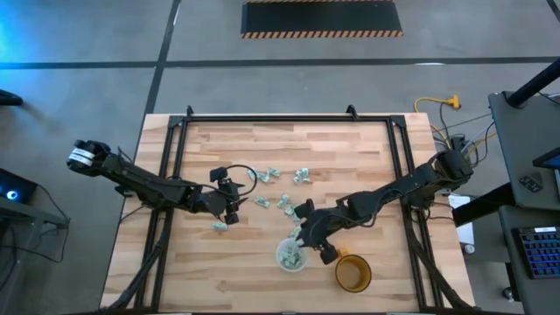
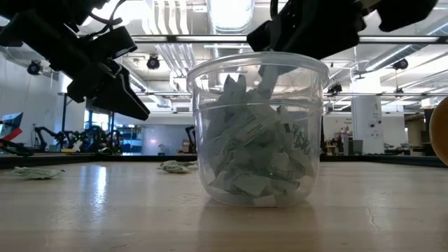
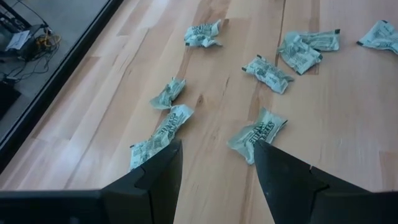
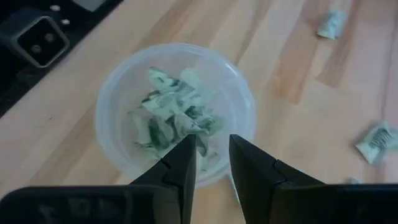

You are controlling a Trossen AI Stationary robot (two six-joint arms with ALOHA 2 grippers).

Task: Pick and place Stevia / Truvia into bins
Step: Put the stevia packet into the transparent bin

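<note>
The clear cup stands near the table's front, its base on the wood, about half full of crumpled pale green and white sachets. My right gripper hovers just over the cup's far rim, pointing slantwise down; its fingers stand a narrow gap apart with nothing between them. More sachets lie scattered flat on the middle of the table. My left gripper is open above the table's left-middle, and two sachets lie just ahead of its fingertips, untouched.
An amber mug stands right of the cup, close to my right arm. One sachet lies alone toward the near side of my left gripper. A black frame runs along the table's left, far and right sides. Bare wood shows at the front left.
</note>
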